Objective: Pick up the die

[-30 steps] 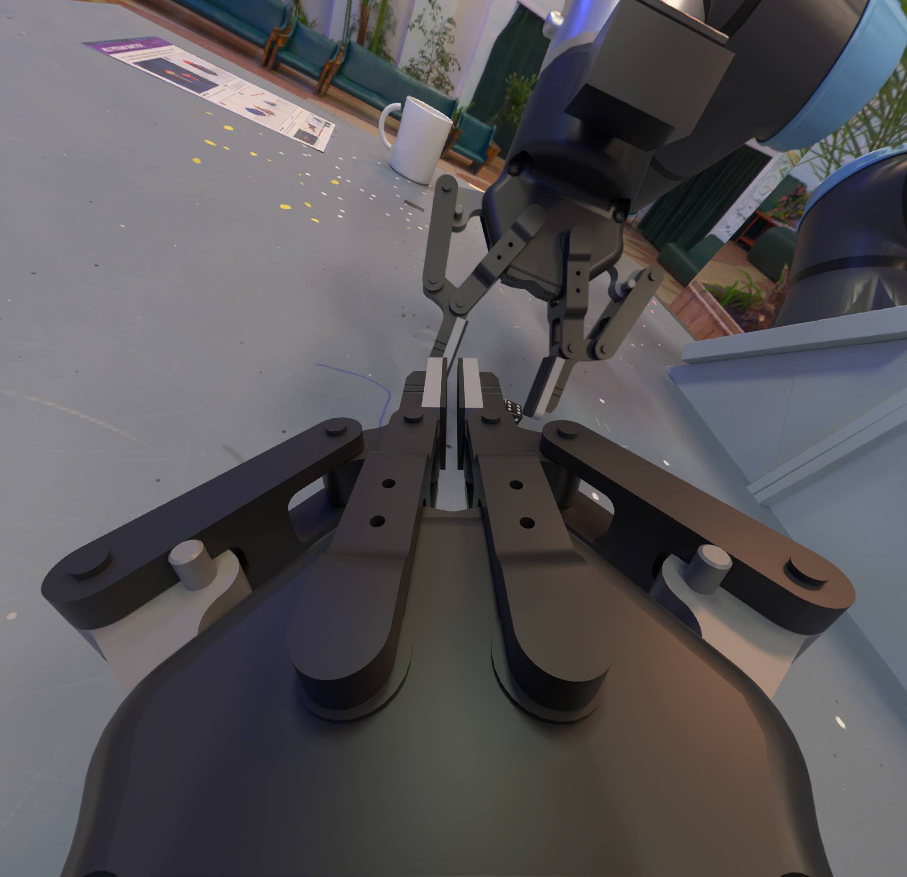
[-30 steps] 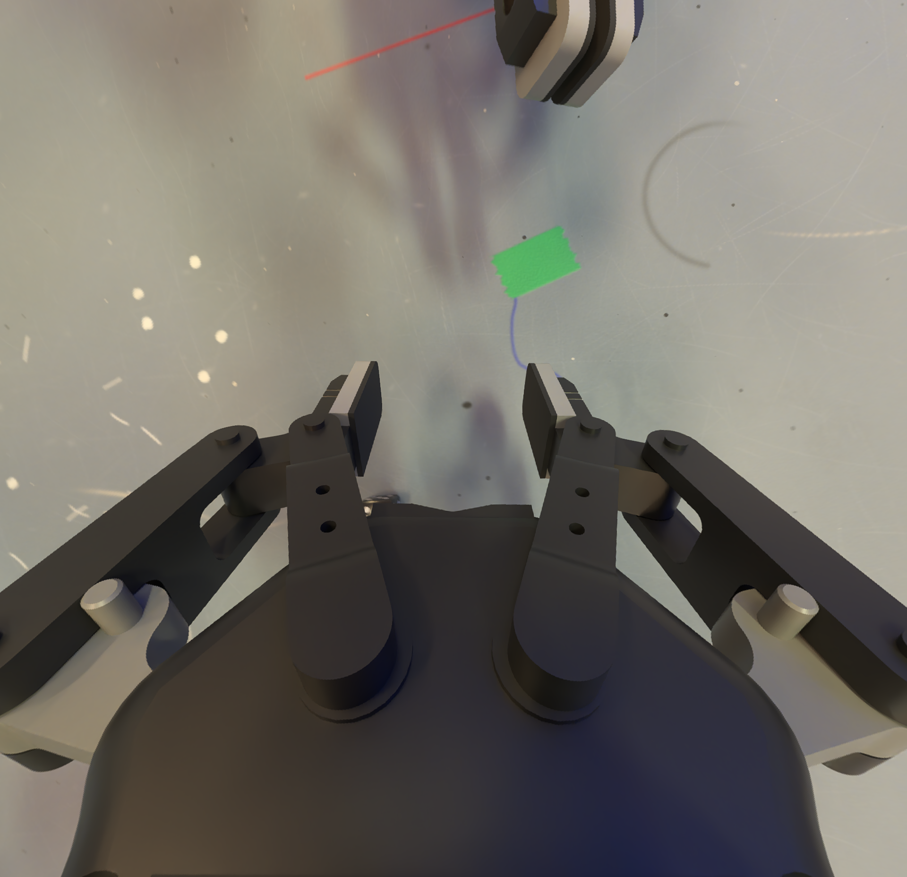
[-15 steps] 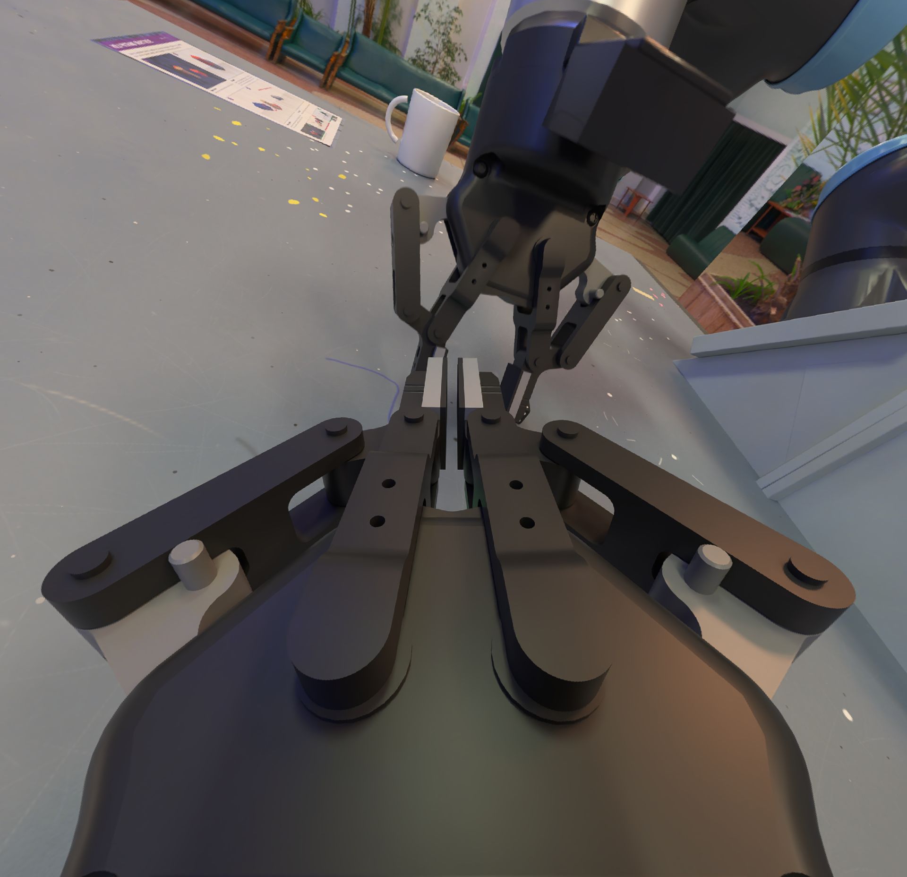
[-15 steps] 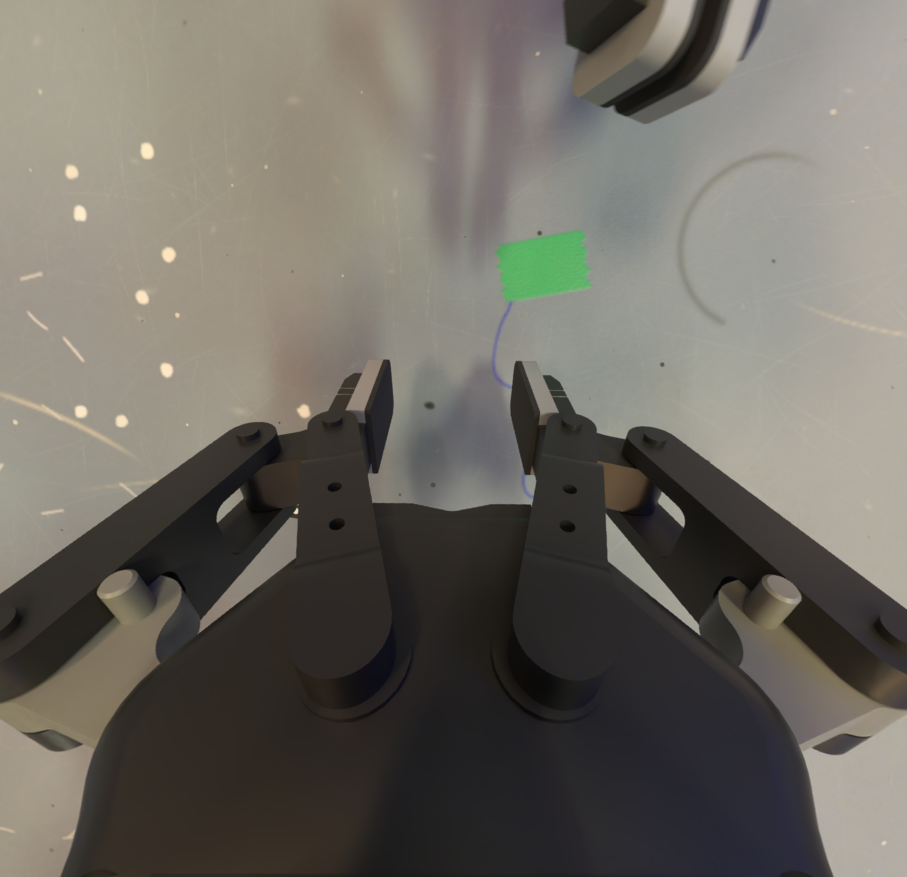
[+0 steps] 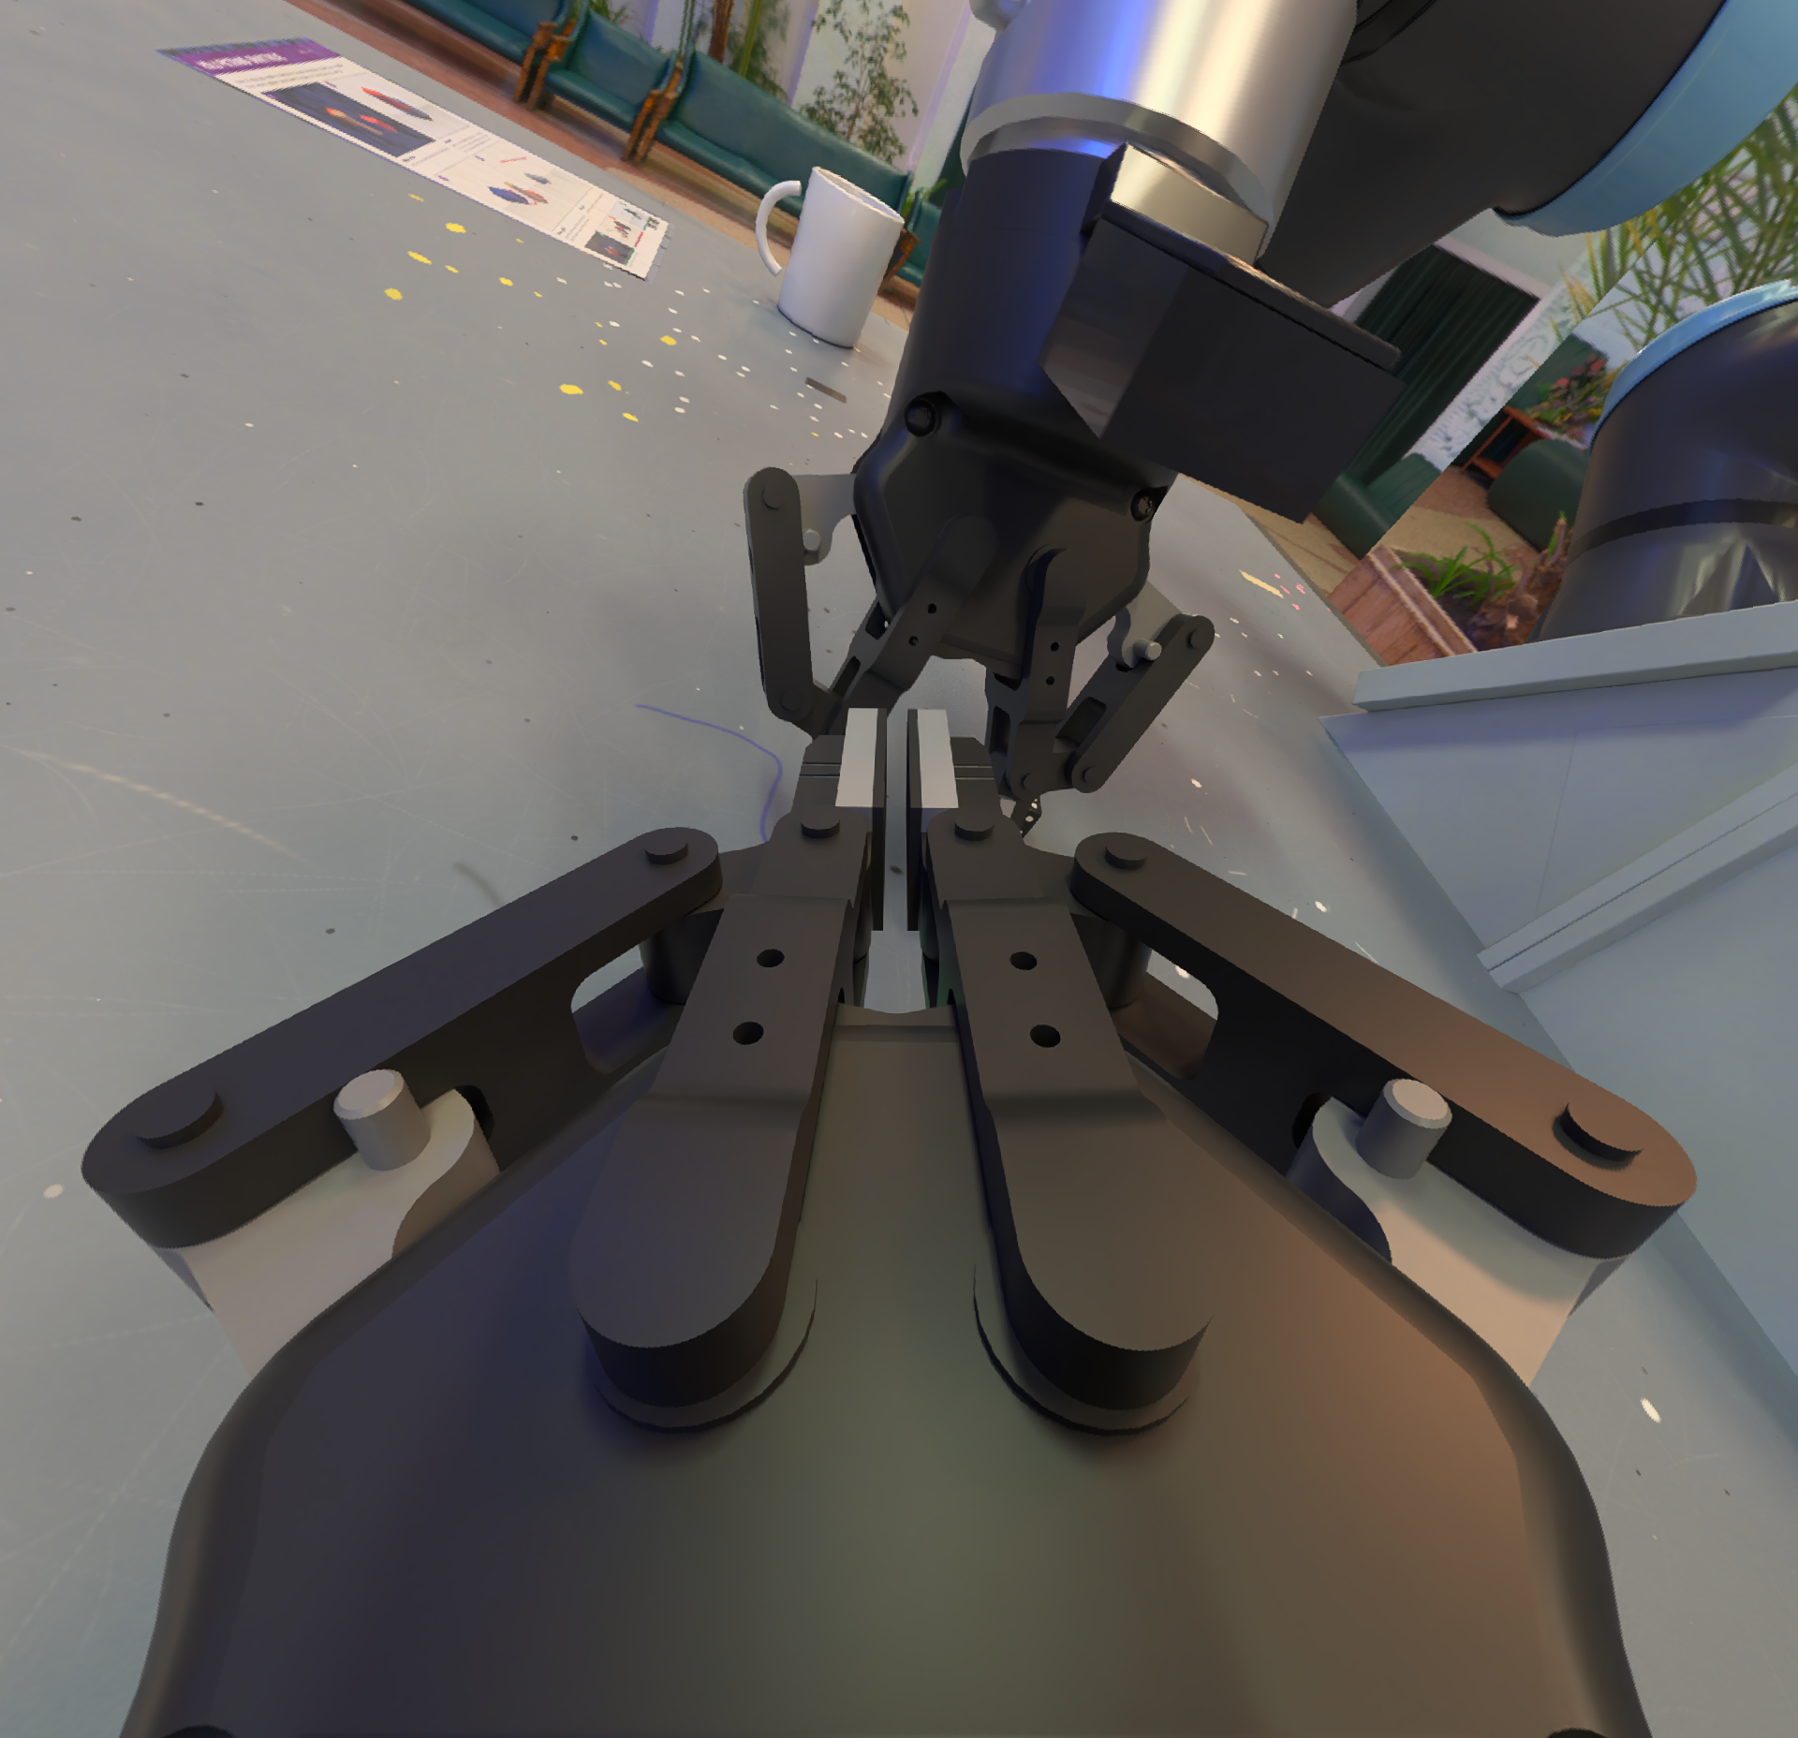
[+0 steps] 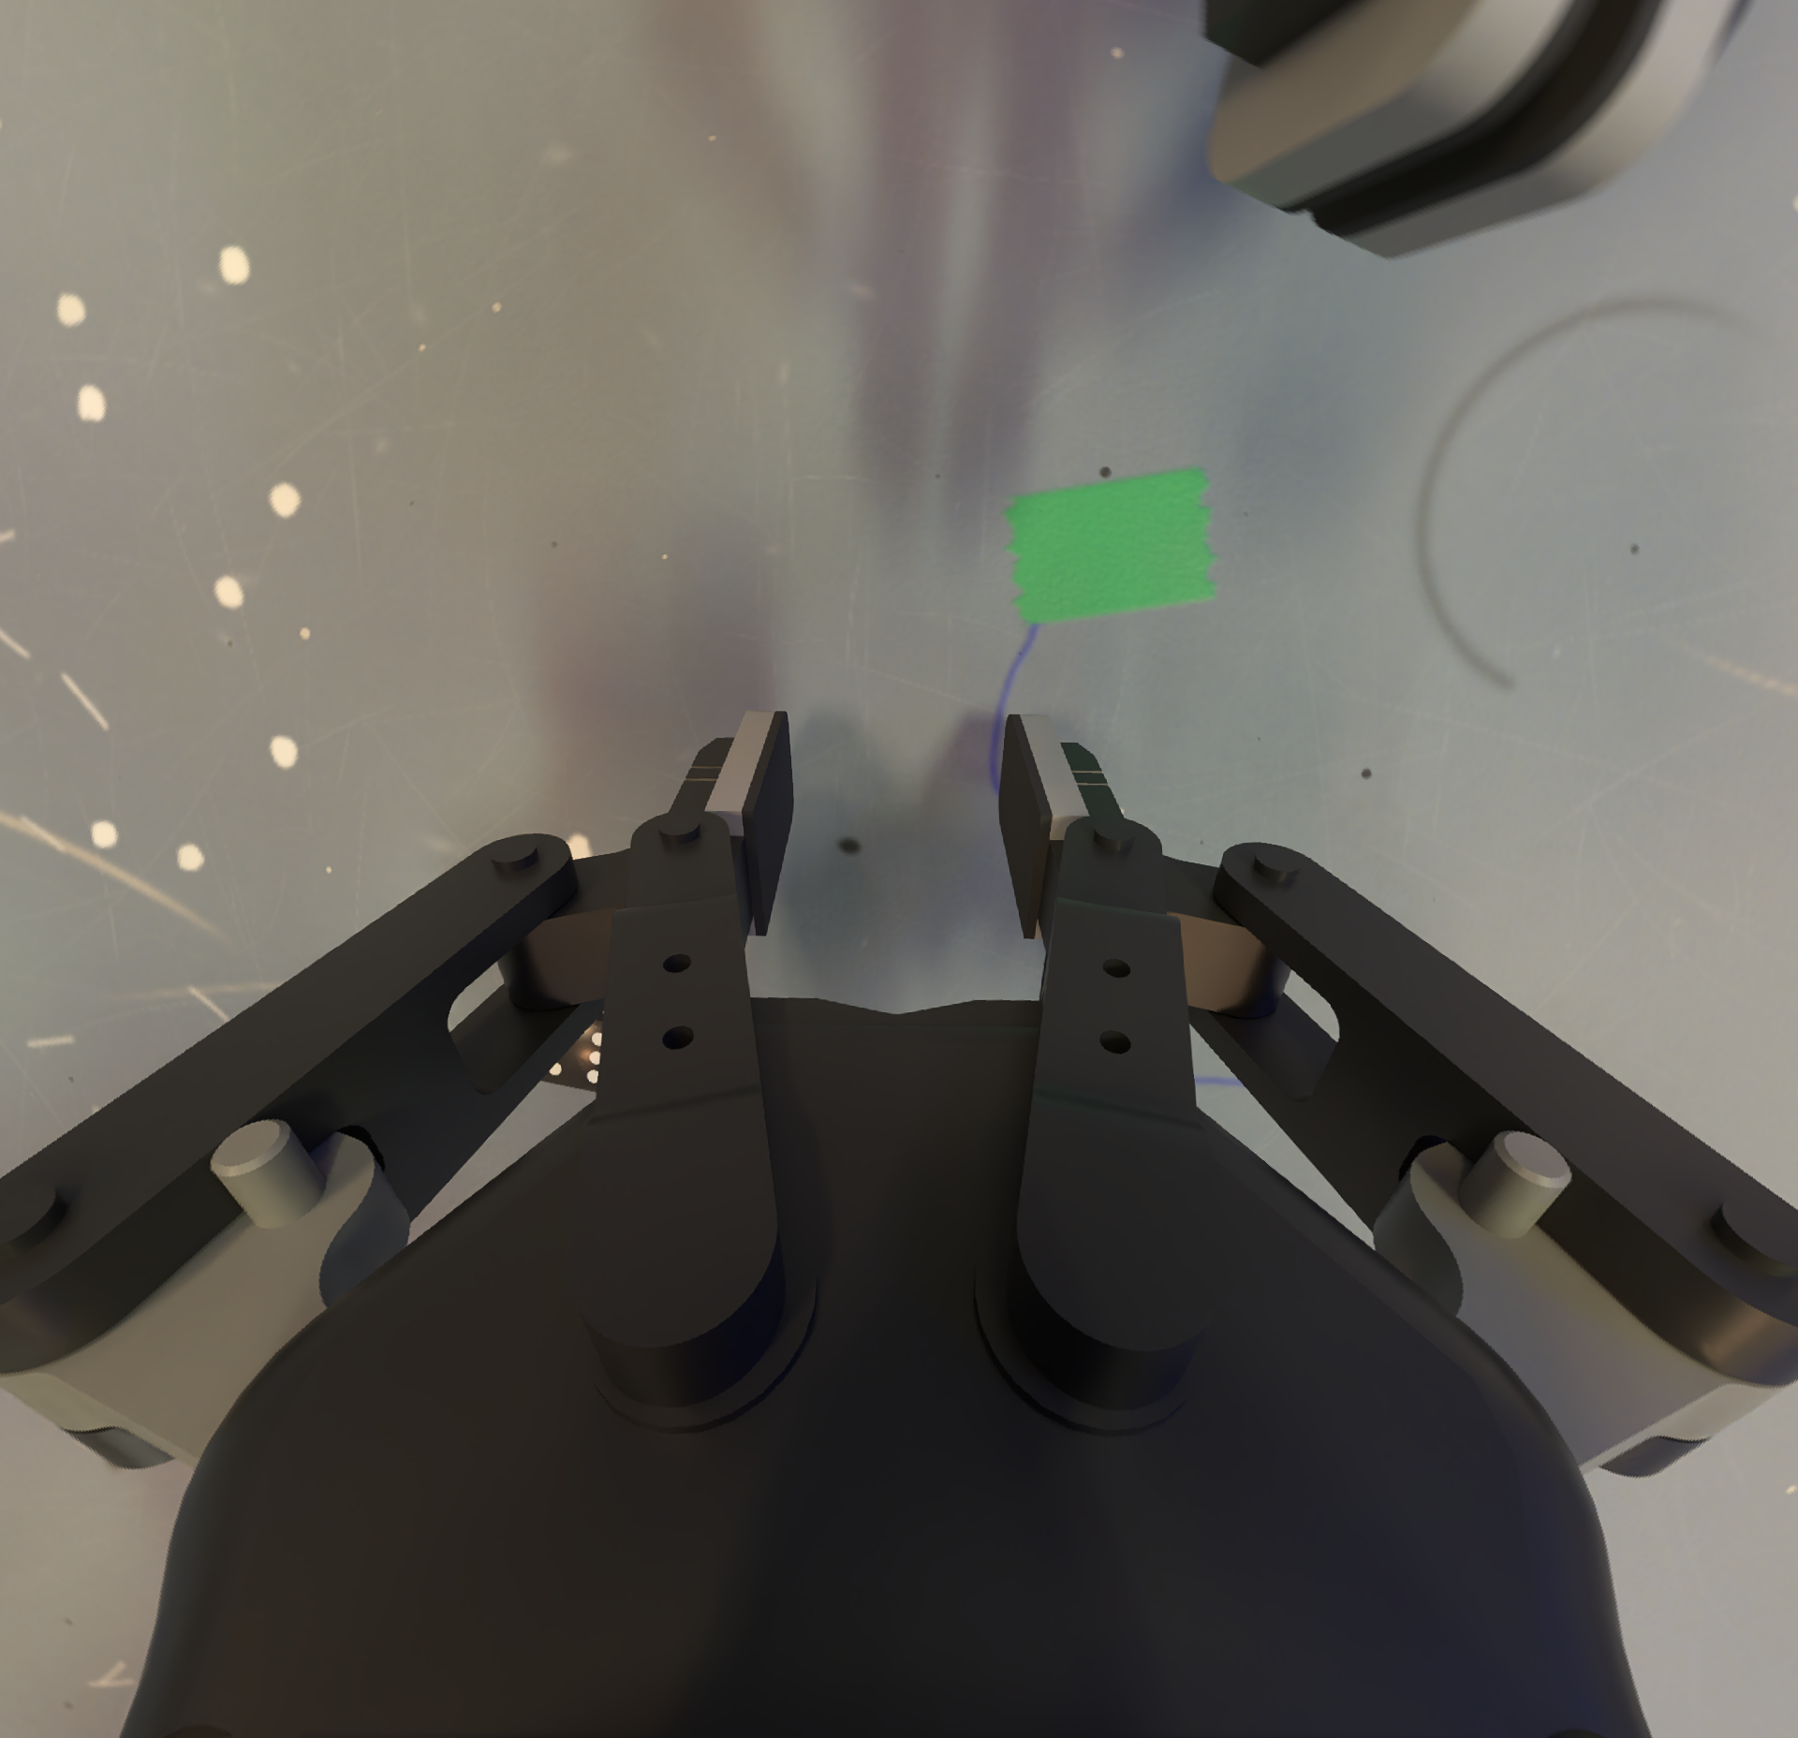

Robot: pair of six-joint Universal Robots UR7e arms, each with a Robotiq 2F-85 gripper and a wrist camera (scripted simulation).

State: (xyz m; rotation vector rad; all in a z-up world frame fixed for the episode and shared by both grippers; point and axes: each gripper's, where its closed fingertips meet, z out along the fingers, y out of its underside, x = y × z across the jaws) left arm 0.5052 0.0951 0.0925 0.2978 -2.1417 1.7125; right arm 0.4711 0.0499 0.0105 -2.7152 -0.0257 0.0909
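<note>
The die [image 6: 582, 1059] is small and black with white dots. In the right wrist view it lies on the grey table [image 6: 389, 427], seen only through the left linkage, outside the jaws. A sliver of the die [image 5: 1024, 813] shows in the left wrist view beside my left gripper's right finger. My right gripper [image 6: 895, 806] points down at the table, open and empty. My left gripper [image 5: 897, 757] is shut on nothing, low over the table, right in front of the right gripper's housing [image 5: 992, 543]. The left gripper's fingers [image 6: 1411, 105] show at the top right of the right wrist view.
A green patch [image 6: 1109, 543] with a thin blue line is on the table ahead of the right fingers. A white mug [image 5: 837, 251] and a printed sheet [image 5: 428, 135] lie at the far side. A pale raised platform [image 5: 1605, 767] stands at the right.
My right gripper has come lower and closer to my left gripper, and its jaws have narrowed a little. The die now shows further back and left in the right wrist view. My left gripper stays shut.
</note>
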